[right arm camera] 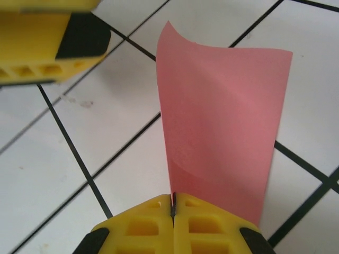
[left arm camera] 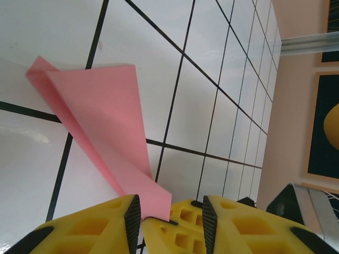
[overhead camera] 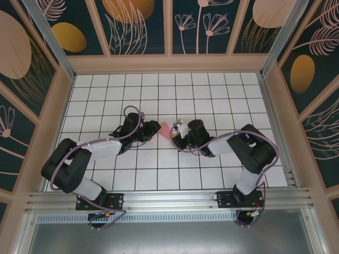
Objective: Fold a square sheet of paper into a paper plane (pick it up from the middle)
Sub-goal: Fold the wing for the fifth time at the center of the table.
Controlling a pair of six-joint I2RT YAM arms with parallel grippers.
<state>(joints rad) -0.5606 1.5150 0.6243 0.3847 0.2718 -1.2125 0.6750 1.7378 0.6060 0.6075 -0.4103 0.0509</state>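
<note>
Right wrist view: the right gripper is clamped shut on the square sheet of paper, which fans toward 12 o'clock, so the parted left gripper at its 11 o'clock should grip squarely before creasing.

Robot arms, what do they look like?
The left arm and right arm have chunky black joints, white links and looping purple cables. The left gripper and right gripper have yellow fingers with cut-out holes and black ribbed pads.
</note>
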